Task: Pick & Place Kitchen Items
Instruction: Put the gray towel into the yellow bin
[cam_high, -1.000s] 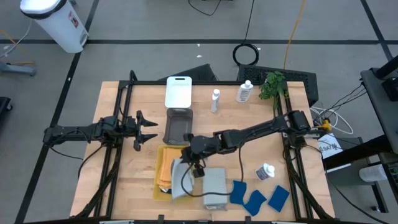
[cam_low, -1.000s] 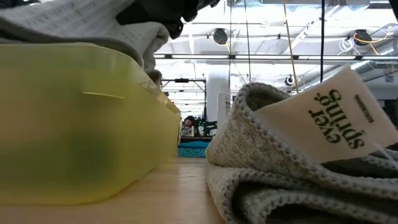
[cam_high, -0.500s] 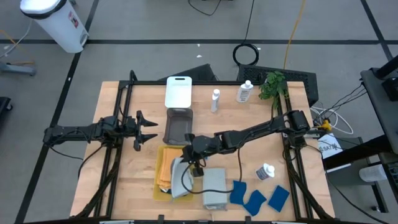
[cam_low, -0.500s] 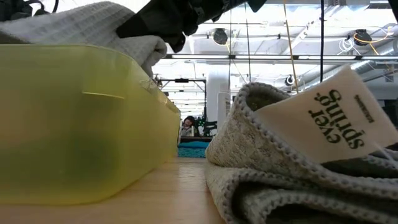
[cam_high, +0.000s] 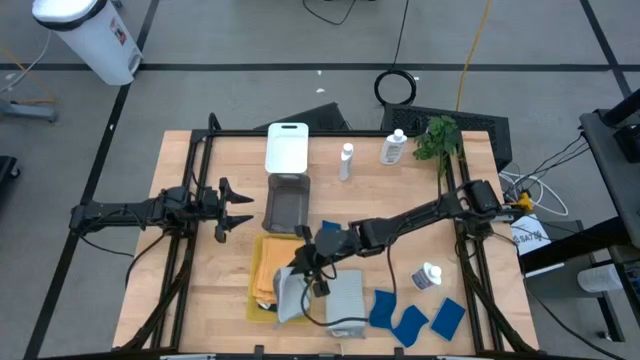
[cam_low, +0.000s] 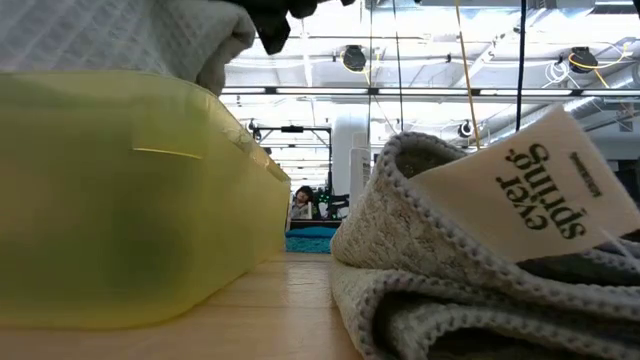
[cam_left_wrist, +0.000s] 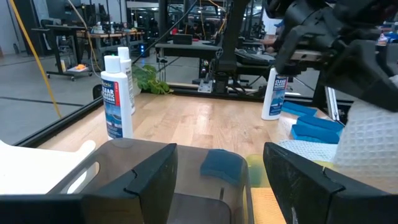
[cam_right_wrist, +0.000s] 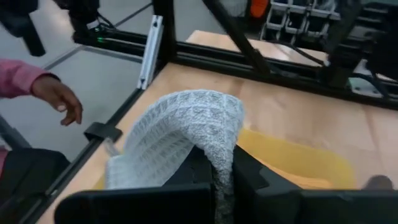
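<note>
My right gripper (cam_high: 312, 264) is over the yellow tray (cam_high: 258, 252) and shut on a pale grey waffle cloth (cam_high: 289, 297), which also shows in the right wrist view (cam_right_wrist: 180, 124) and the low view (cam_low: 120, 35). An orange cloth (cam_high: 268, 272) lies in the yellow tray. A second folded grey cloth (cam_high: 346, 298) with a paper label (cam_low: 520, 190) lies on the table beside the tray. My left gripper (cam_high: 240, 208) is open and empty at the table's left, facing the grey tray (cam_left_wrist: 124, 186), which is empty. My right gripper pinches a fold of the grey cloth (cam_right_wrist: 221, 163) between its two fingers, coming slanting down from the table's right. The cloth bulges out past the fingers and hangs slack below them over the yellow tray's near right part (cam_low: 215, 95).
Three blue sponges (cam_high: 410, 318) lie near the table's front right. One white bottle (cam_high: 428, 275) stands by the sponges and two stand at the back (cam_high: 346, 160) (cam_high: 393, 148), by the plant (cam_high: 438, 135). A white tray (cam_high: 287, 147) stands behind the grey one. A person's hand (cam_right_wrist: 59, 96) shows beyond the table.
My right gripper has gone toward the table's near edge with the grey cloth, which has moved along over the yellow tray toward its near end. The gripper stays shut on it.
</note>
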